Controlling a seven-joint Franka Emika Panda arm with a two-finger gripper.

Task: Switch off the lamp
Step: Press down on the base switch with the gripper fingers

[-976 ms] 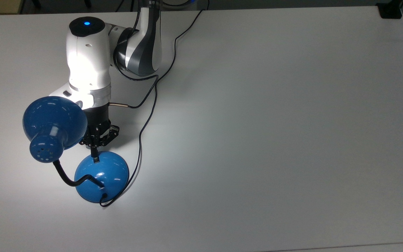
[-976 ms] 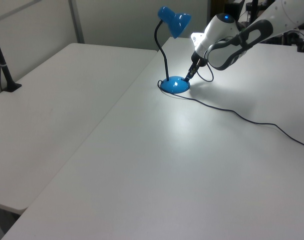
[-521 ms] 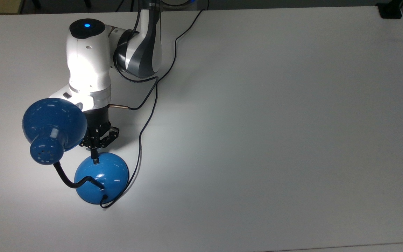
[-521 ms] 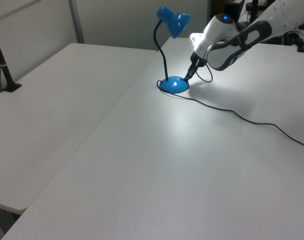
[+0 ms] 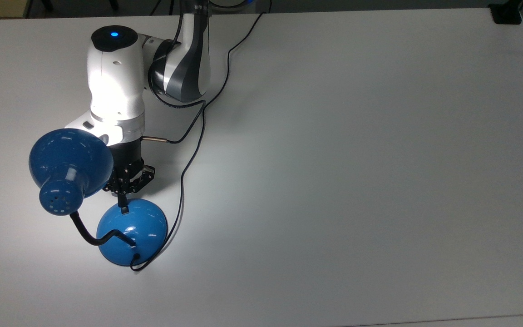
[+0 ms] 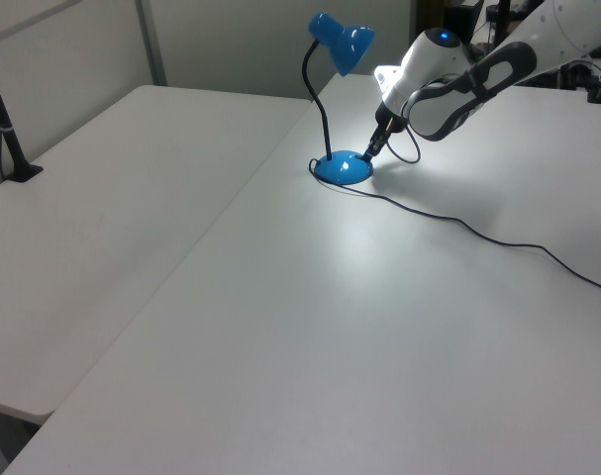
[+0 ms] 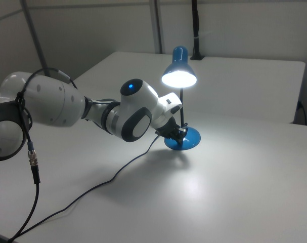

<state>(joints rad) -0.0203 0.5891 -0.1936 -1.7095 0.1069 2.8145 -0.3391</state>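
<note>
In the right view, a loose black cord (image 7: 92, 190) runs across the white surface (image 7: 234, 202) at the lower left of the frame toward the middle, where the lamp (image 7: 182, 136) stands. Its bulb glows, so it is on and the task is not done. The gripper (image 7: 179, 132) sits at the near edge of the domed blue base, and in the top view, at lower left of the frame, its jaws look drawn together into one narrow point (image 5: 123, 205) resting on the small black switch (image 5: 125, 209) (or just touching it). The step in hand seems to be the press itself. The next move likely calls for a short, firm push without sliding the light base. The shade (image 5: 68, 161) covers part of the wrist in the top view, and whether the switch is a rocker or a button is hard to make out. Farther back, the arm's upper links run off frame.
</note>
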